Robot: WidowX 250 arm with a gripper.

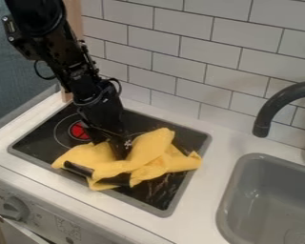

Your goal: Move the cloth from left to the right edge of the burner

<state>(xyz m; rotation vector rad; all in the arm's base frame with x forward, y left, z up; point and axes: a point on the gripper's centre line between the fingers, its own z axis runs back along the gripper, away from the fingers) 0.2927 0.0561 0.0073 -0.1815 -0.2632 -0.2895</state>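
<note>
The black gripper (121, 147) points down over the middle of the stove's burner plate, its lower end pressed in among the folds of the yellow cloth (153, 150). Crumpled, the cloth spreads from the front left of the black burner plate (156, 193) to near its right edge, with raised folds just right of the gripper. Part of the gripper's tip is hidden by the cloth. A red-centred cooking ring shows behind the cloth, to the left of the gripper.
A grey sink (228, 209) is set into the white counter (203, 195) on the right, with a dark curved faucet (269, 107) above it. White tiles (180, 62) line the back wall. A knob (15, 208) is on the stove front at lower left.
</note>
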